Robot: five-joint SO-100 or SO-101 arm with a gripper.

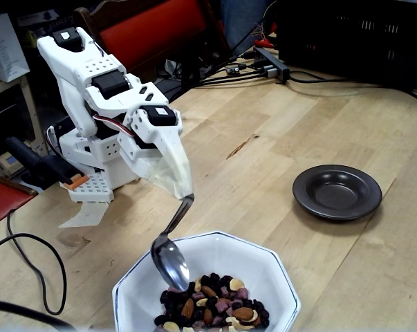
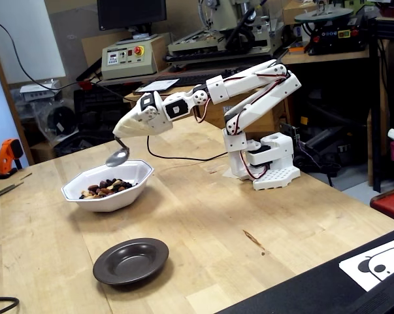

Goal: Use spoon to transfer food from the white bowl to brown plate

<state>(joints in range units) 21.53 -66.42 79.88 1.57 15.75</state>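
In both fixed views my white gripper [image 1: 184,188] [image 2: 120,131] is shut on the handle of the silver spoon [image 1: 169,259] [image 2: 117,156]. The spoon hangs down over the white octagonal bowl [image 1: 277,271] [image 2: 134,186], its oval end just above the food and looking empty. The food [image 1: 218,302] [image 2: 105,189], almonds, cashews, raisins and pinkish pieces, lies in the bowl. The dark brown plate [image 1: 337,191] [image 2: 131,260] sits empty on the wooden table, apart from the bowl.
The arm's white base [image 1: 90,162] [image 2: 268,163] stands at the table's edge. A black cable [image 1: 35,270] loops beside the bowl in a fixed view. A power strip and cables [image 1: 274,66] lie at the far edge. An orange tool [image 2: 10,157] sits at the left.
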